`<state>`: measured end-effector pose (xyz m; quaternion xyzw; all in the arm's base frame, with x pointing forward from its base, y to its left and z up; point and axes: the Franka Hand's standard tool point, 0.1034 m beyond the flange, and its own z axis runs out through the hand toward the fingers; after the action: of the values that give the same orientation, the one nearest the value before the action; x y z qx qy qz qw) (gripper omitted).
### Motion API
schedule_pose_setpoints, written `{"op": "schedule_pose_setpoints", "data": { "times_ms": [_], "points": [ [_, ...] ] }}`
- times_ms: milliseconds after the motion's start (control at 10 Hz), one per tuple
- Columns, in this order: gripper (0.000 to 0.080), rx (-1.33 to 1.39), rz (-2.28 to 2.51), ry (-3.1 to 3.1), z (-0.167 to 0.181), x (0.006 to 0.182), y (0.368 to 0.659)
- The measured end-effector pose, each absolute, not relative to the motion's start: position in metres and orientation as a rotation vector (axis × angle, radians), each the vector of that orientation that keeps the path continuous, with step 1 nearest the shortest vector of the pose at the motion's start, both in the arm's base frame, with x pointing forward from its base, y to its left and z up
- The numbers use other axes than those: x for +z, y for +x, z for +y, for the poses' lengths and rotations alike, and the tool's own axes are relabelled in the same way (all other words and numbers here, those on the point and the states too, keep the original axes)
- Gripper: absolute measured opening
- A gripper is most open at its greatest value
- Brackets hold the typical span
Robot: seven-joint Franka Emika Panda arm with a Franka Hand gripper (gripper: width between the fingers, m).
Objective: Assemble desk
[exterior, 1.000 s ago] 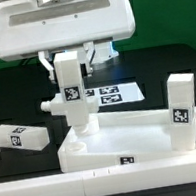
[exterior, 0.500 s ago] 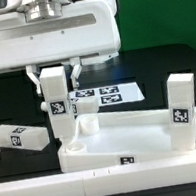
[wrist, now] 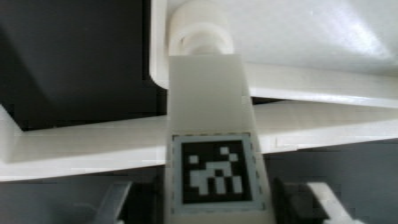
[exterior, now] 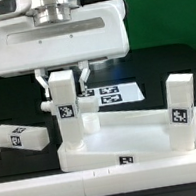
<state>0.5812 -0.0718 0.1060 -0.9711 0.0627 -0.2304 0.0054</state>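
- While the gripper (exterior: 63,91) has its jaws clamped on one leg (exterior: 65,117), upright at the desk top's (exterior: 143,142) corner on the exterior view's left, the leg's seating is hidden
- Pushed down off-centre, it could jam or shove the top
- Released unseated, it could topple

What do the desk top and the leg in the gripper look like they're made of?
The desk top looks like hard white plastic, smooth and slightly glossy, judging by its moulded rim and soft highlights. The leg held in the gripper seems to be the same white plastic; its black-and-white tag is probably a printed sticker.
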Motion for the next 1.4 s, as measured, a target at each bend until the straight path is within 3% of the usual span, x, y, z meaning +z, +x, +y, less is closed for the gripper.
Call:
{"op": "schedule_pose_setpoints", "data": {
  "times_ms": [400, 800, 900, 1000, 1100, 1400],
  "points": [
    [0.0284, -0.821, 0.216, -3.072, -0.074, 0.095, 0.578],
    [0.0284, -0.832, 0.228, -3.071, -0.074, 0.095, 0.578],
    [0.0527, -0.777, 0.23, -3.056, -0.069, 0.094, 0.577],
    [0.0527, -0.694, 0.219, -3.023, -0.062, 0.106, 0.579],
    [0.0628, -0.698, 0.222, -3.014, -0.065, 0.12, 0.583],
    [0.0649, -0.418, 0.184, -2.969, -0.062, 0.124, 0.595]
  ]
}}
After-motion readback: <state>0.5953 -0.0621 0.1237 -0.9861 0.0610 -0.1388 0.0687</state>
